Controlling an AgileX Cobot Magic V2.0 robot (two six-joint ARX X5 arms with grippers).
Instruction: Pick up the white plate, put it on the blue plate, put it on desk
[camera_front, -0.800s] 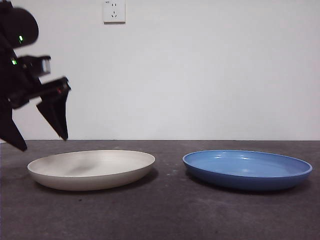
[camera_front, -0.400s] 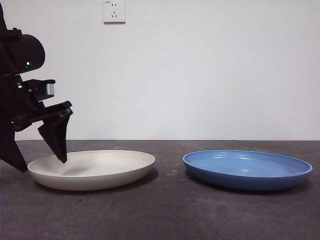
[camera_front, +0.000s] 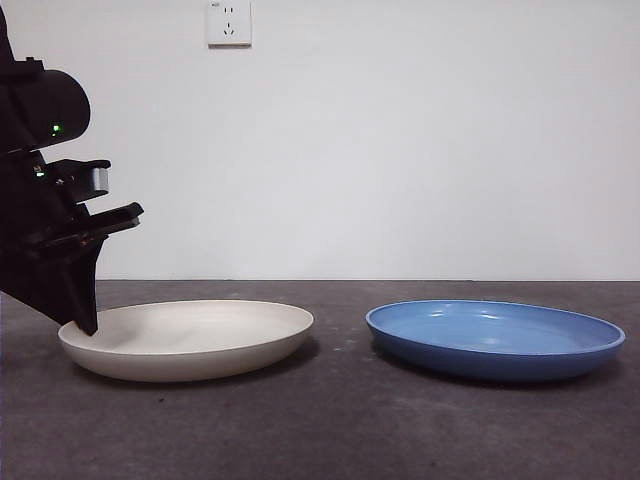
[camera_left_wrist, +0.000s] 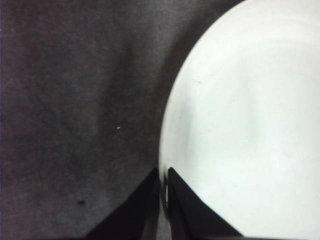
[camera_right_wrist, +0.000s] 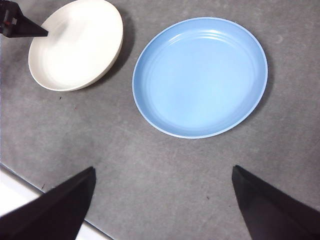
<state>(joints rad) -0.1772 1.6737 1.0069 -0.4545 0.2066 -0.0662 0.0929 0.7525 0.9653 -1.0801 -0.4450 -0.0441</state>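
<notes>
The white plate lies on the desk at the left, and the blue plate lies beside it at the right, a gap between them. My left gripper is down at the white plate's outer left rim. In the left wrist view its jaws are pinched on that rim of the white plate, one inside and one outside. My right gripper is open and empty, high above the desk, looking down on the blue plate and the white plate.
A white wall with a power socket stands behind the desk. The desk's near edge shows in the right wrist view. The left gripper's tip also shows there at the white plate's rim.
My left gripper came down from above the white plate to its left rim and its jaws closed on it. The plate shifted slightly to the right.
</notes>
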